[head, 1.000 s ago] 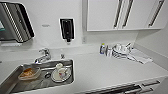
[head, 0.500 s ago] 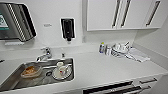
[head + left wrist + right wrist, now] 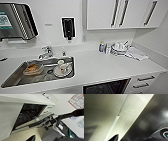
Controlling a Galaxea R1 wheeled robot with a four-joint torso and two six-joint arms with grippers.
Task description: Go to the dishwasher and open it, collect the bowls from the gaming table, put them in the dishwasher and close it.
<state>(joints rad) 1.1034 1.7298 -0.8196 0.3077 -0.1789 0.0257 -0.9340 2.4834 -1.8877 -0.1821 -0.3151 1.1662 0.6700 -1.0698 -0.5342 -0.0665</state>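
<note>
Head view puts us in front of a white worktop (image 3: 105,66) with a stainless-steel sink (image 3: 15,79) set into it, where a white cup and plate (image 3: 61,68) lie beside a brownish dish (image 3: 33,69); white crockery (image 3: 119,48) is stacked near the corner. Under the worktop edge we see the dark racked opening of the built-in dishwasher (image 3: 106,88). In the left wrist view the dishwasher's steel-fronted door (image 3: 36,122) hangs partly lowered, with a dark robot arm's hand (image 3: 50,120) at its upper edge; we cannot tell whether that hand grips the door, is closed or is open. We judge the opening step to be in hand and nearly done. The next move calls for lowering the door fully. In the right wrist view we see a pale surface with a seam.
</note>
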